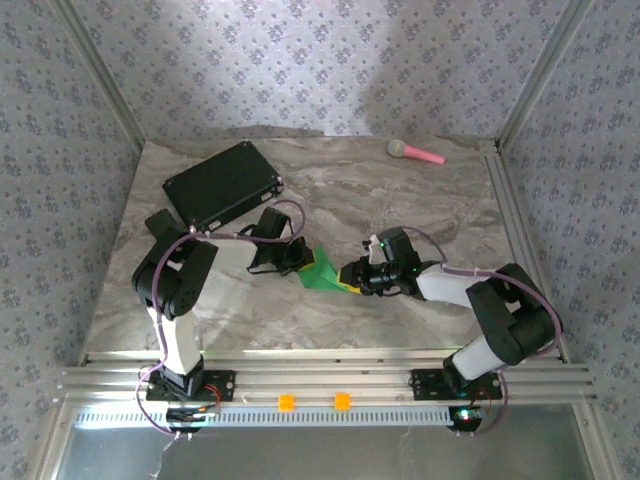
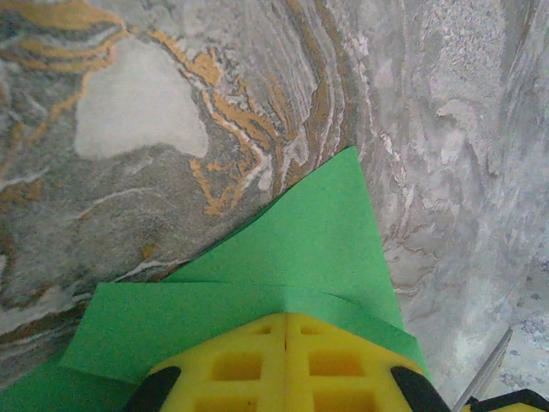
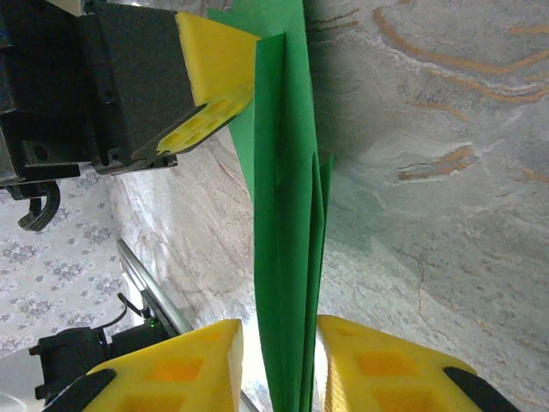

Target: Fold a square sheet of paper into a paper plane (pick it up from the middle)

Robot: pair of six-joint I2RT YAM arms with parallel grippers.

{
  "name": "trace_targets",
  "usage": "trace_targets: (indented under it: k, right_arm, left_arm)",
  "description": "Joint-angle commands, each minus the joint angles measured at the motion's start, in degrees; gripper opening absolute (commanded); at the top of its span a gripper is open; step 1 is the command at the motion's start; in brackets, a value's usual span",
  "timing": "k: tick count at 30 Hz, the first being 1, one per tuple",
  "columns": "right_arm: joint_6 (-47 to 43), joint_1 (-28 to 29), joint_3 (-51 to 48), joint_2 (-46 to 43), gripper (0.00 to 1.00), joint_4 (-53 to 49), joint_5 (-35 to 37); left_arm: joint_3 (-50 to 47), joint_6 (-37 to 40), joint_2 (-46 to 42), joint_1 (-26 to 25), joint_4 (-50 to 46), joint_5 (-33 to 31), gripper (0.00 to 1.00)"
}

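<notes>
Paper (image 1: 322, 270), bright green and folded, hangs over the middle of the marble table (image 1: 420, 200) between both arms, with the left gripper (image 2: 286, 322) pinched tight on one end and the right gripper (image 3: 279, 330) sitting around the other end, though I cannot tell if it squeezes.
</notes>
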Motion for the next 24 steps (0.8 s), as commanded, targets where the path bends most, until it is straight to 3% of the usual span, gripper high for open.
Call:
trace_targets:
  k: [1, 10, 16, 19, 24]
  right_arm:
    - [-1.9, -0.4, -0.2, 1.2, 0.29, -0.8, -1.6]
    - [-3.5, -0.6, -0.6, 0.1, 0.12, -2.5, -0.1]
    - [-7.3, -1.3, 0.2, -3.1, 0.08, -7.2, 2.0]
    - [-12.3, -1.3, 2.1, -6.4, 0.07, -13.6, 6.7]
    - [-22.8, 1.0, 6.8, -12.6, 0.07, -24.1, 20.0]
  left_arm:
    - [-0.6, 0.4, 1.1, -0.4, -2.5, -0.8, 0.04]
    - [-0.3, 0.4, -0.9, -0.2, -2.9, -0.7, 0.08]
    - [-1.6, -0.5, -6.9, 0.0, 0.2, -1.1, 0.21]
    - [-3.0, -0.9, -11.8, 0.1, 1.9, -3.8, 0.3]
    - [-4.4, 0.4, -18.0, 0.1, 0.8, -8.7, 0.32]
